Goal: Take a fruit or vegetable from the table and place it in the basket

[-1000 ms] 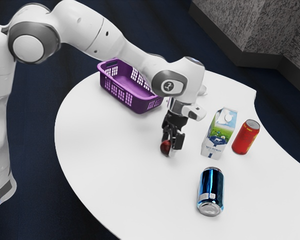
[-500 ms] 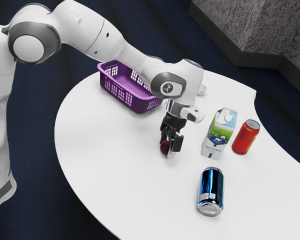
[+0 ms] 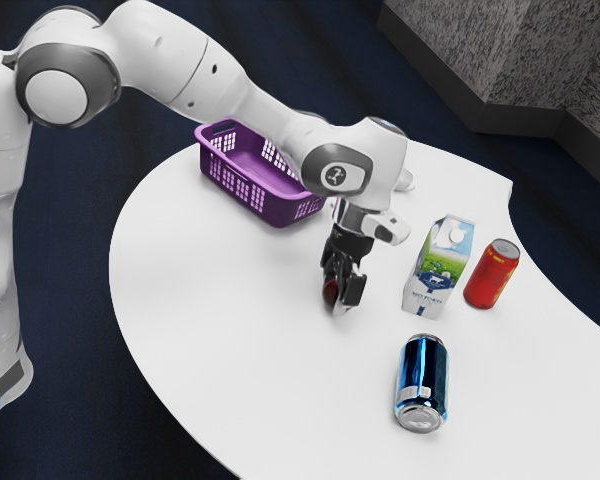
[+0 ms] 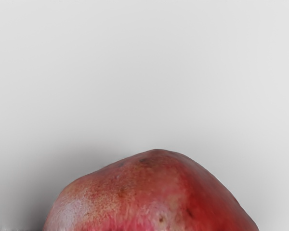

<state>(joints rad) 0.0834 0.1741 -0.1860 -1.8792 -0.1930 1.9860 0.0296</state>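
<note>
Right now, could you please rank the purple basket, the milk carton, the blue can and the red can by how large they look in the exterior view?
1. Purple basket, clearly largest
2. Milk carton and blue can: too alike to rank
3. Red can, smallest

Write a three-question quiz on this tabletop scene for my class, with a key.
1. Fill in: The basket is coloured ____.
2. Multiple choice: Which is nearer the red can?
(a) the basket
(b) the milk carton
3. True or false: The gripper is down at the red fruit.

Key: 1. purple; 2. b; 3. true
</note>
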